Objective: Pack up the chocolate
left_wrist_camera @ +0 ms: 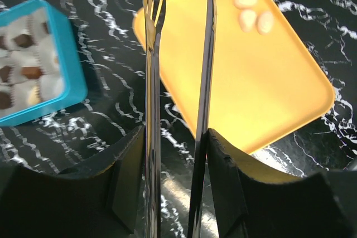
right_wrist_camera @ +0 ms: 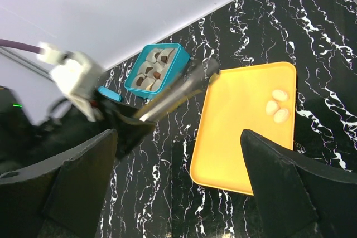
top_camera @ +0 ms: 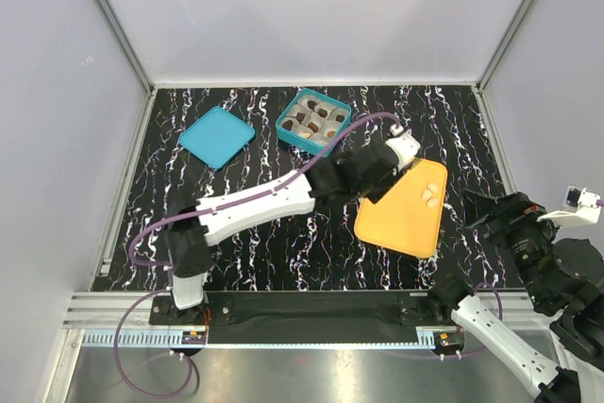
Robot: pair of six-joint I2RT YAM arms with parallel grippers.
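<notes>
Nearest, by the right-hand edge of the black marbled desk (top_camera: 283,243), the right fingers (right_wrist_camera: 78,182) stood wide apart with nothing between them, hanging above the desk to the right of the yellow tray (top_camera: 401,219). The tray lay flat on the desk, right of centre; three pale cream pieces (top_camera: 431,193) of chocolate sat close together near its far right corner. The left arm reached across from the near left; the left fingers (left_wrist_camera: 129,176) were clamped on a pair of metal tongs (left_wrist_camera: 152,82), one blade pressed against the inner face of each finger. The tongs' tips stood apart and gripped nothing; the fork-ended blade lay over the tray's left edge and the other over the tray itself; whether either tip touched the tray could not be told. Farther back, left of the tray and apart from it, a teal box (top_camera: 300,139) sat open on the desk, filled with pale paper cups (left_wrist_camera: 53,85); dark brown pieces (top_camera: 312,125) of chocolate lay in several of those cups. Left of the box and apart from it, the teal lid (top_camera: 216,136) lay flat on the desk.
</notes>
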